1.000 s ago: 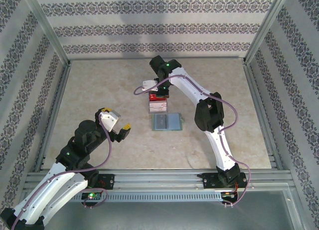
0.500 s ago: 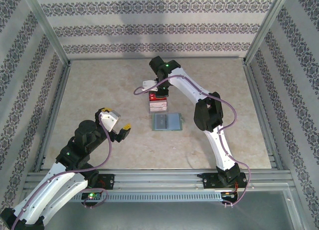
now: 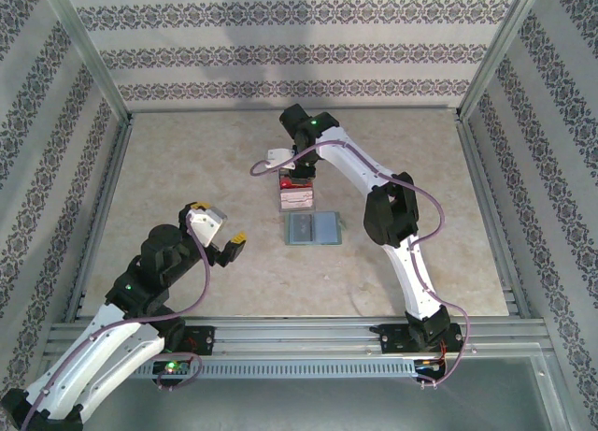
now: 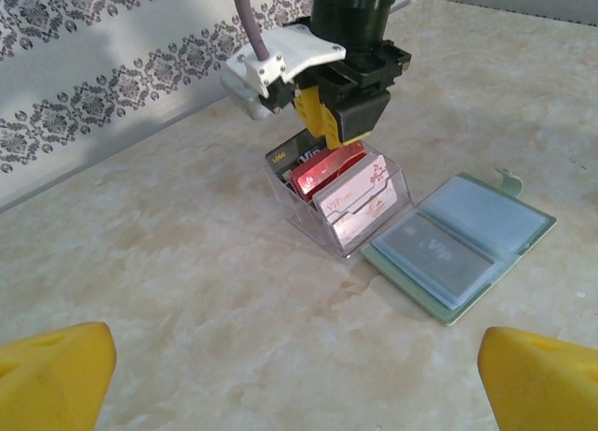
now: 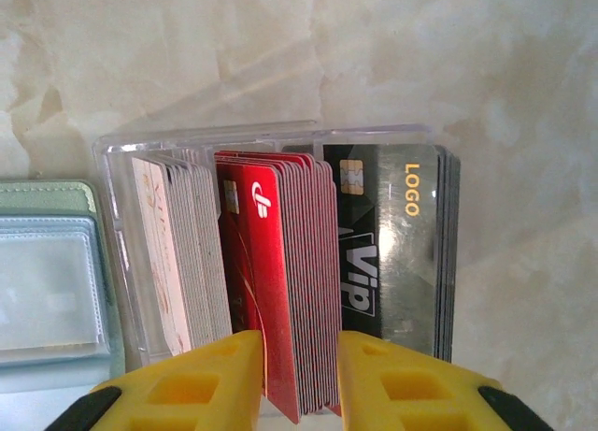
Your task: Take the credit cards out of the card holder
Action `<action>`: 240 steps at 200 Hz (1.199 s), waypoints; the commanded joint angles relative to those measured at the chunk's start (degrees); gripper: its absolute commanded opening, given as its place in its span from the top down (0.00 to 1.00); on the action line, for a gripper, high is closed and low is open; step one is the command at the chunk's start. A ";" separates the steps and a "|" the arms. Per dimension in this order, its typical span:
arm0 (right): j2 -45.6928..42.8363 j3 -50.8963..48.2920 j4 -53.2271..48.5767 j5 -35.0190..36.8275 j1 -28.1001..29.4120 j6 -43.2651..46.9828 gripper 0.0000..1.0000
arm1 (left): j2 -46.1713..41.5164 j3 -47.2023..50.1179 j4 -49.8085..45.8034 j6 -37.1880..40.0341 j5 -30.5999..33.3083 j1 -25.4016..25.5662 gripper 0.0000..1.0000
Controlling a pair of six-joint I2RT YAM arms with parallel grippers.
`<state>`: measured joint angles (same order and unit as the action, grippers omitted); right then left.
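- Right wrist view: the credit cards (image 5: 280, 263) stand on edge in three packs, pale pinkish-white, red, and dark grey with a gold chip, inside a clear plastic box (image 5: 117, 155).
- The yellow right fingers (image 5: 210, 380) are slightly parted just over the red pack, one at each side. I cannot tell whether they pinch a card.
- Left wrist view: the card holder (image 4: 462, 249), grey-green, lies open and flat on the marble-look worktop (image 4: 168, 263), just beside the box. A grey card marked VIP shows through one bluish pocket.
- The left fingers (image 4: 51, 375) are spread wide, holding nothing, well apart from the box.
- Patterned walls (image 3: 280, 52) surround the worktop.
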<state>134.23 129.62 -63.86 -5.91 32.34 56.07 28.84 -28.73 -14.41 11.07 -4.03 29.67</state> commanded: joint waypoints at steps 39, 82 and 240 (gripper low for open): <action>-14.57 -5.88 2.69 -2.03 -0.43 -10.94 0.66 | 1.22 -0.30 0.00 -2.23 -0.20 0.49 0.00; -28.84 -21.71 13.78 -1.86 -0.61 -24.07 0.58 | 3.16 -0.93 0.65 -5.16 0.40 0.48 0.00; -59.59 -78.37 43.95 -29.45 -24.23 -85.15 0.36 | 34.48 -14.25 1.63 -35.20 -9.02 -0.13 0.16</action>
<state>74.72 55.13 -24.34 -27.16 9.39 -20.01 59.18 -39.00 -13.34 -17.26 -8.27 29.63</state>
